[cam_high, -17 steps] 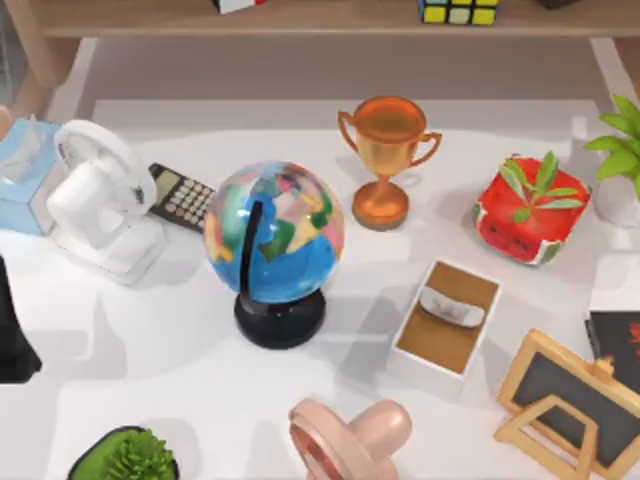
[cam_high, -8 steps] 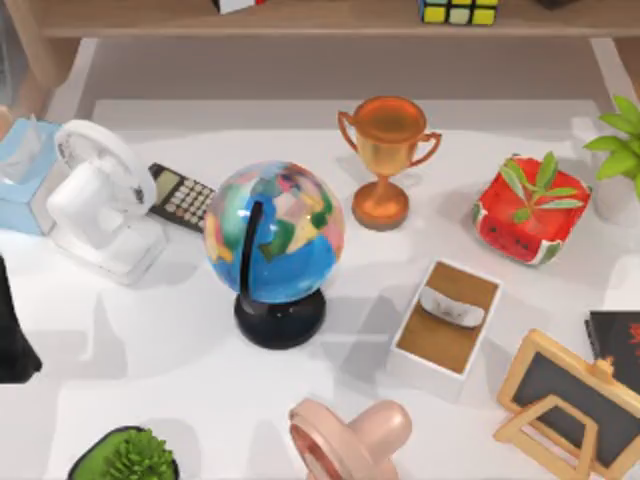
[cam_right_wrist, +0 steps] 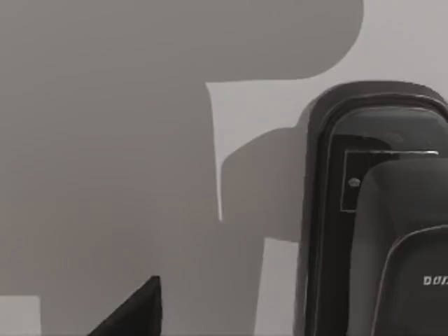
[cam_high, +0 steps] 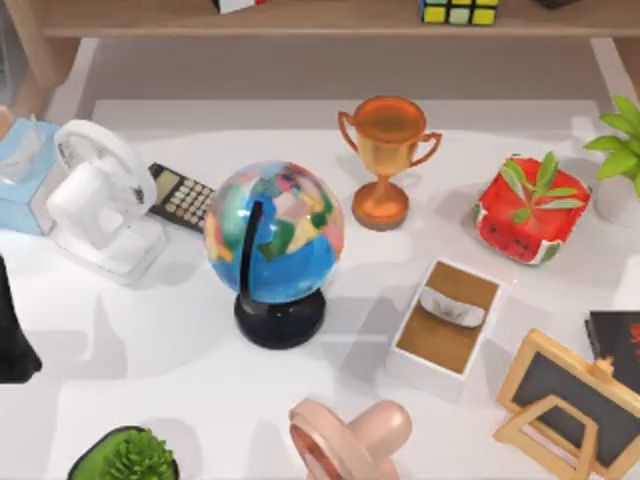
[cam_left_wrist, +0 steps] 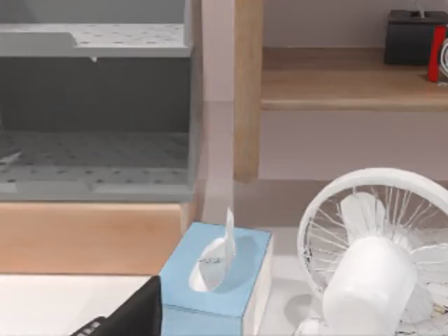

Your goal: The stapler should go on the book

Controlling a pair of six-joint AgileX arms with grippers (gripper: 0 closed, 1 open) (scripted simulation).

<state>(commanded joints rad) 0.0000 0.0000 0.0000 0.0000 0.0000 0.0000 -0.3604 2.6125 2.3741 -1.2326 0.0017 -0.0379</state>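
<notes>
A white tissue box with a brown top lay, right of centre in the top view, on the white table (cam_high: 160, 340). The flat black book with red markings (cam_high: 618, 340) lay at the right edge of the frame, just beside a wood-framed chalkboard easel (cam_high: 565, 400). A blue globe on a black base (cam_high: 275, 245) stood at centre. The left arm (cam_high: 12, 330) sat at the left edge. Neither tool's state could be determined.
</notes>
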